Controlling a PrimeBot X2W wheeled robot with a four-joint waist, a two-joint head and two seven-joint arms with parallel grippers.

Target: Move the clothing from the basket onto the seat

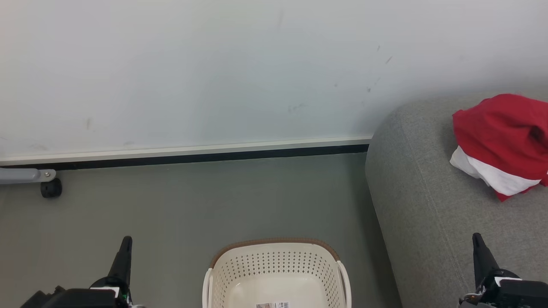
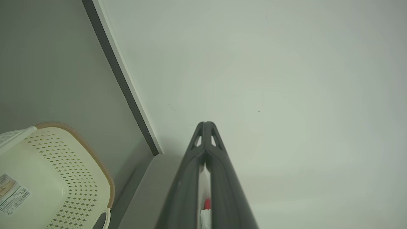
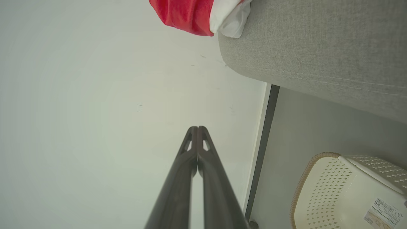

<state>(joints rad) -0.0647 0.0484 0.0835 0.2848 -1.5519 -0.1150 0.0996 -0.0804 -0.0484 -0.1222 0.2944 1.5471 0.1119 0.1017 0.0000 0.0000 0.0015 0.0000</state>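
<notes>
Red-and-white clothing (image 1: 498,137) lies on the grey seat (image 1: 424,205); the basket (image 1: 276,242) stands on the floor (image 1: 171,205) beside it. Left pincer (image 1: 126,242) and right pincer (image 1: 477,239) are each pressed together.

A sparsely furnished indoor room with a domestic feel. A bare white wall (image 1: 192,64), lightly scuffed, spans the upper frame, meeting a smooth grey floor (image 1: 214,201) at a pale skirting board (image 1: 184,150) with a dark strip beneath. At right, a grey upholstered seat (image 1: 419,192) carries crumpled red and white clothing (image 1: 496,128). A cream perforated laundry basket (image 1: 274,261) stands on the floor at bottom centre. At the left edge, a grey metal bar (image 1: 21,175) ends in a black caster wheel (image 1: 51,188).
</notes>
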